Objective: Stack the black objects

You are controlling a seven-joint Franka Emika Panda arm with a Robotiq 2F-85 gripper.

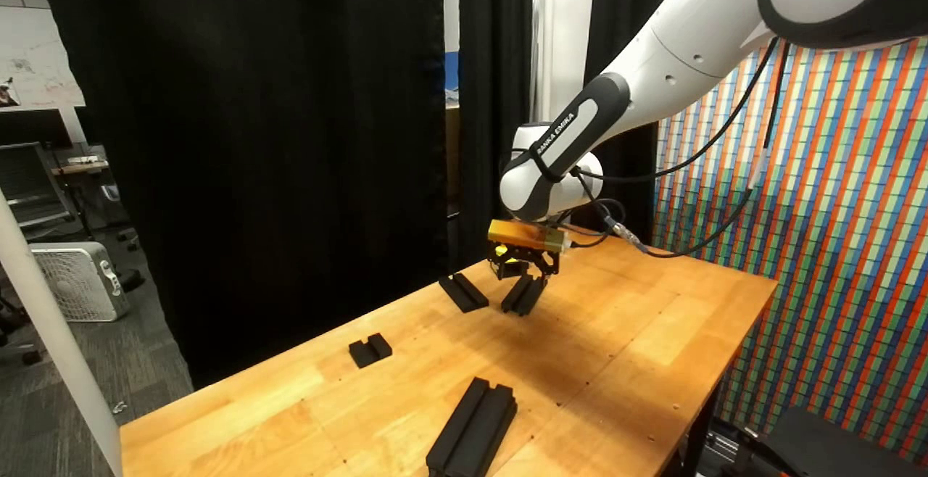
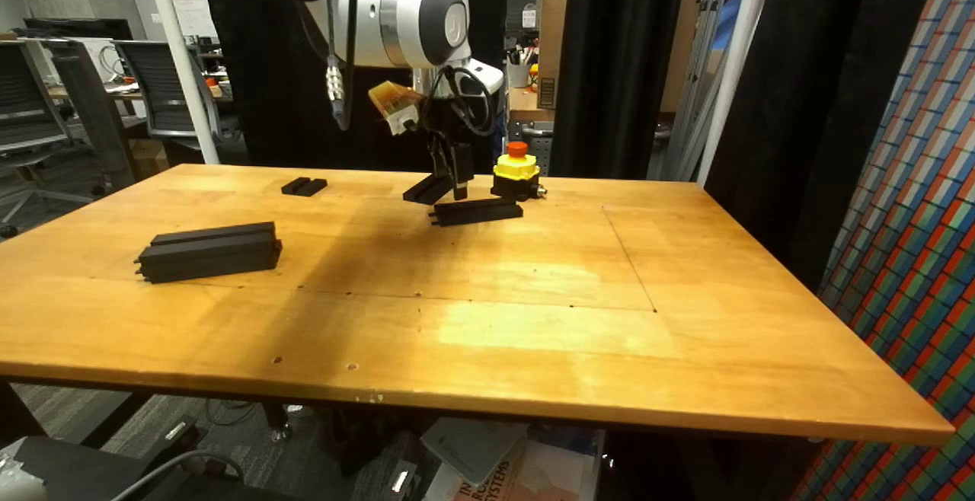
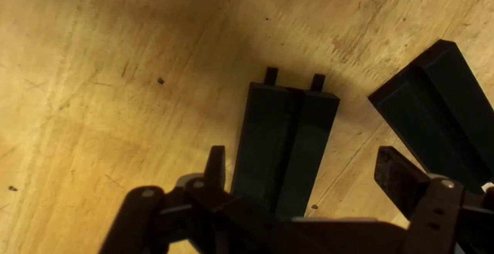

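The pronged black bar [image 3: 283,142] lies groove-up on the table [image 2: 533,349], and in the wrist view it runs between the fingers [image 3: 216,163] of the gripper [image 3: 299,153], which are spread wide and hold nothing. The step in hand looks like taking this bar across its width, and the aim wants tidying first: the bar appears closer to one finger than to the other, and its long sides lean a little, so a small sideways shift and a slight turn should let both fingers meet it squarely rather than drag or twist it. They are not yet low enough to bite on its sides. Just beside it, at an angle, is a second grooved piece [image 3: 436,107], and the finger on that side partly covers it in the wrist view; go down with care there, or the finger may land on it or shove it. Once gripped, the bar should go straight up before travelling, since the yellow box with a red button [image 2: 516,169] stands near. Further off on the table lie the small slab [image 2: 305,187] and the thick long bar [image 2: 209,253], which may be two layers already; that, I would judge, makes the steadiest base, with edges lined up before letting go
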